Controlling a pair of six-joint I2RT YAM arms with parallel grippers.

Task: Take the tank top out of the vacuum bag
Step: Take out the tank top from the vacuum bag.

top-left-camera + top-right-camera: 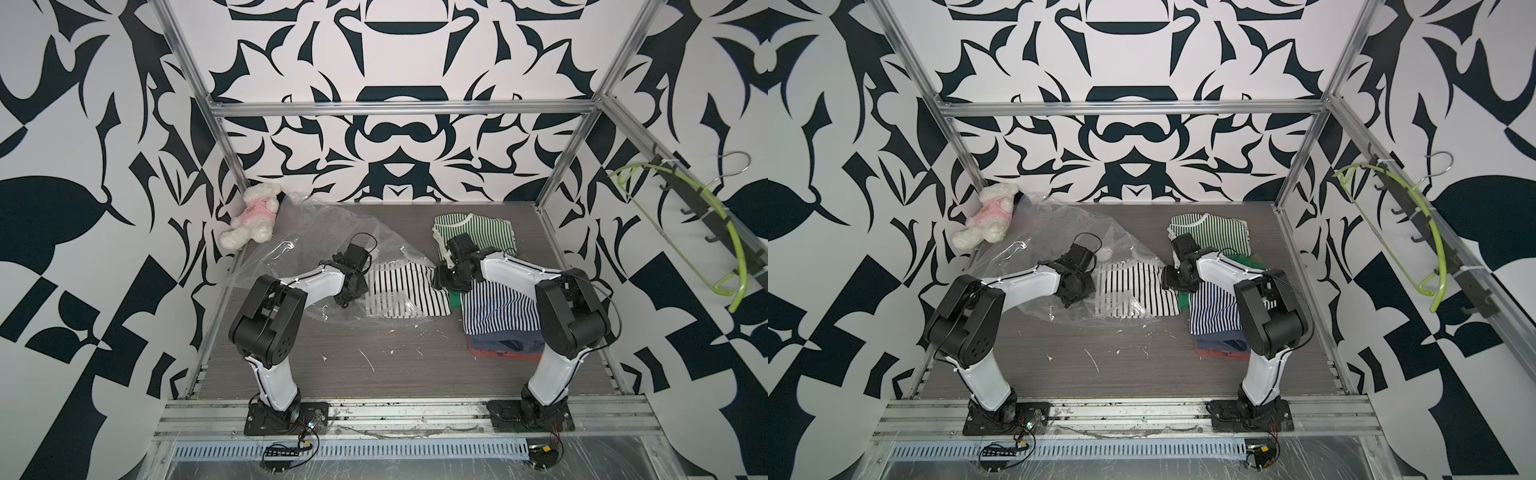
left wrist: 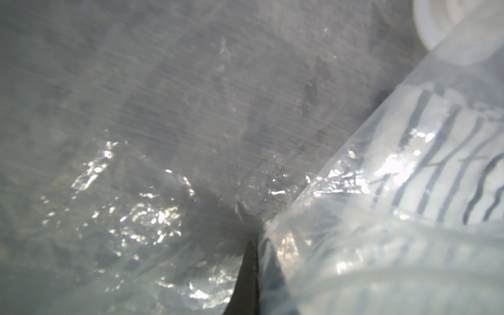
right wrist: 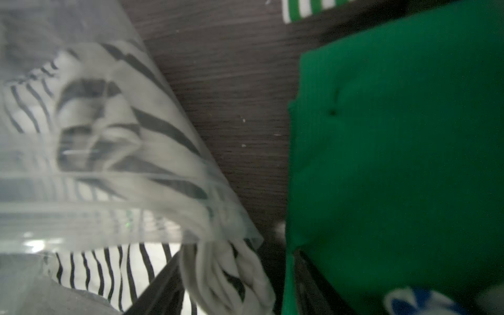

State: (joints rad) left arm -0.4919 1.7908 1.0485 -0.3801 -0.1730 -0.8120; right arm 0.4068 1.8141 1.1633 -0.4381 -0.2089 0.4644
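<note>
The vacuum bag [image 1: 316, 232] [image 1: 1050, 232] lies crumpled across the left and middle of the table. The black-and-white striped tank top [image 1: 403, 295] [image 1: 1133, 291] is partly inside its mouth and shows through the plastic [image 2: 450, 163]. My left gripper [image 1: 344, 302] [image 2: 253, 245] is shut on a fold of bag film beside the tank top. The bag's round white valve [image 2: 441, 27] is close by. My right gripper [image 1: 438, 278] [image 3: 237, 256] is at the bag's mouth. Its jaws stand apart around a bunched edge of the tank top [image 3: 226, 272]. One finger [image 3: 163, 283] touches the bunch and a dark gap separates the other from it.
Folded clothes are stacked at the right: a green-striped piece [image 1: 473, 228], a plain green one [image 3: 395, 163] and a navy-striped one [image 1: 498, 311] under the right arm. A white plush toy [image 1: 253, 218] sits in the back left corner. A green hanger [image 1: 706, 232] hangs on the right wall.
</note>
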